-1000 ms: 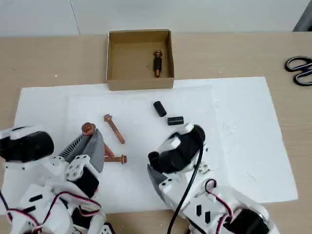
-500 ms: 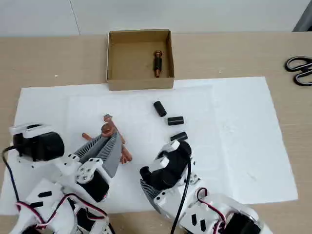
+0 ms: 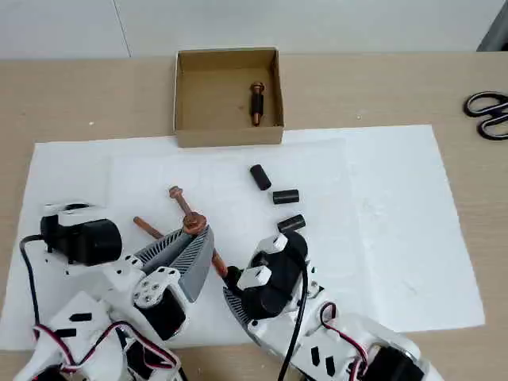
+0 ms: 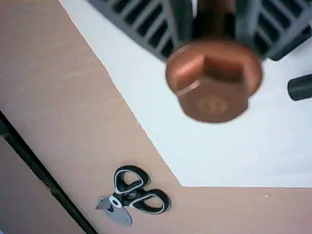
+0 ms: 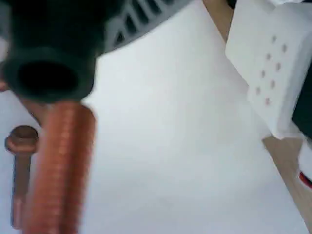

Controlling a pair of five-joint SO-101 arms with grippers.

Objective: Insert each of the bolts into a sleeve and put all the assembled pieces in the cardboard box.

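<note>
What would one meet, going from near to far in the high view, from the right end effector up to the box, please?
Right end effector with its held sleeve → nearest loose sleeve → middle sleeve → farthest sleeve → box.

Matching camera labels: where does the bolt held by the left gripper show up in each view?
High view: bolt in the left gripper, left of centre, near the front of the white paper.
Left wrist view: close up, hex head facing the camera, between the dark fingers.
Right wrist view: threaded shaft close up, next to the open end of the sleeve.
Shared landmark: the white paper under it in all three.
</note>
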